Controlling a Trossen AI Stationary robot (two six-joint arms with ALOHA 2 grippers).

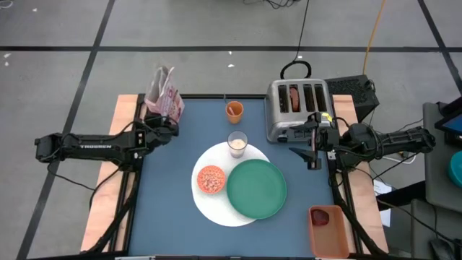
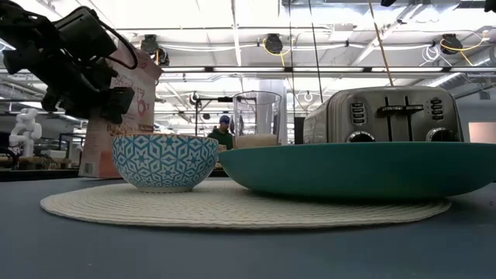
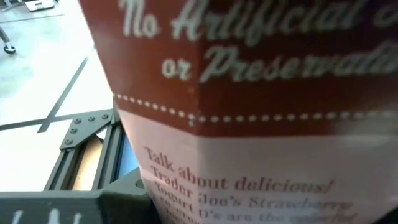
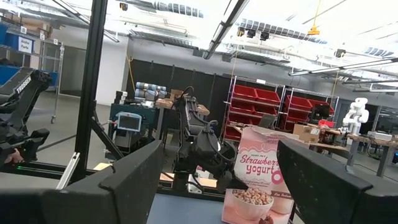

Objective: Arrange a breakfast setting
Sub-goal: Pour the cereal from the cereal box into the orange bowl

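Bowl (image 1: 211, 179) and plate (image 1: 256, 188) sit on placemat (image 1: 216, 209).

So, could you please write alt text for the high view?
A white placemat holds a green plate and cereal bowl, milk glass behind. The left gripper meets the cereal box; the right gripper hovers open beside the toaster.

Left arm: extended level from the tabletop's left edge toward its far-left corner.
Left gripper (image 1: 167, 124): jaws partly apart.
Right arm: extended level from the right edge.
Right gripper (image 1: 312, 148): fingers (image 4: 124, 180) spread wide, empty.
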